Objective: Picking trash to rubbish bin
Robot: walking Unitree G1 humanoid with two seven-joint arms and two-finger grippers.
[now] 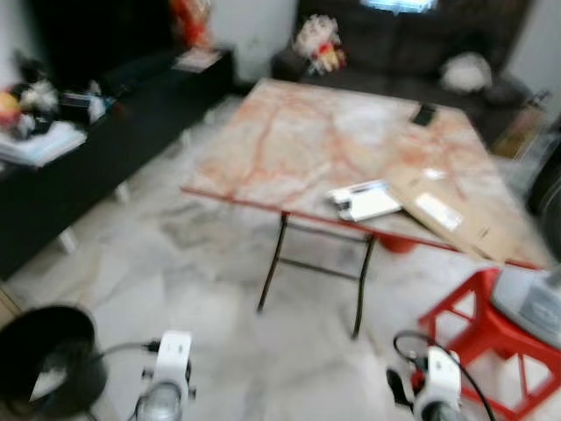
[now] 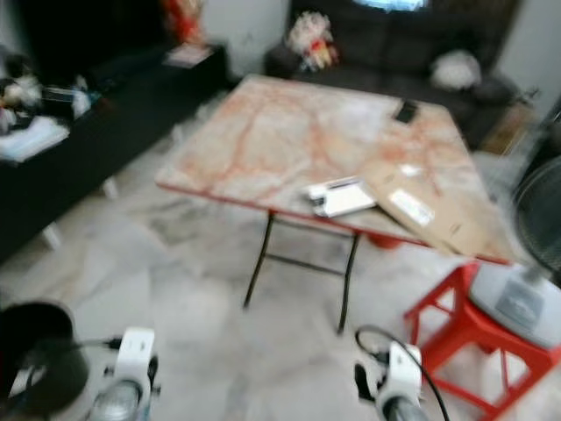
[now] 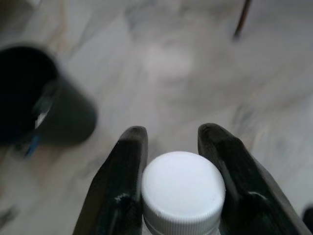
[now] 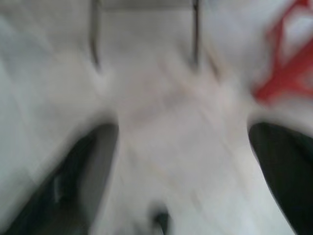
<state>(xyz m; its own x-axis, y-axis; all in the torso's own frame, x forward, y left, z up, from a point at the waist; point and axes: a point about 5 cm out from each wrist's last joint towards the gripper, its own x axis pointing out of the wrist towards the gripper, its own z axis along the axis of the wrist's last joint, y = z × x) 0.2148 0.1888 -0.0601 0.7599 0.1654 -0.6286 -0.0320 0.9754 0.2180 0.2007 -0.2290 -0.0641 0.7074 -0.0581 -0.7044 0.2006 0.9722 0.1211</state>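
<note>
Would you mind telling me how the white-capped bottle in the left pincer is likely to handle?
The bottle looks clear and empty, so probably light. Its round, ridged cap sits between the left pincer fingers; it may twist or slip. Released over the black bin, it could roll if it misses.

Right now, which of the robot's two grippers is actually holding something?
The left gripper: its jaws are closed on a bottle with a white screw cap. The right gripper has its jaws spread wide over bare floor, holding nothing.
</note>
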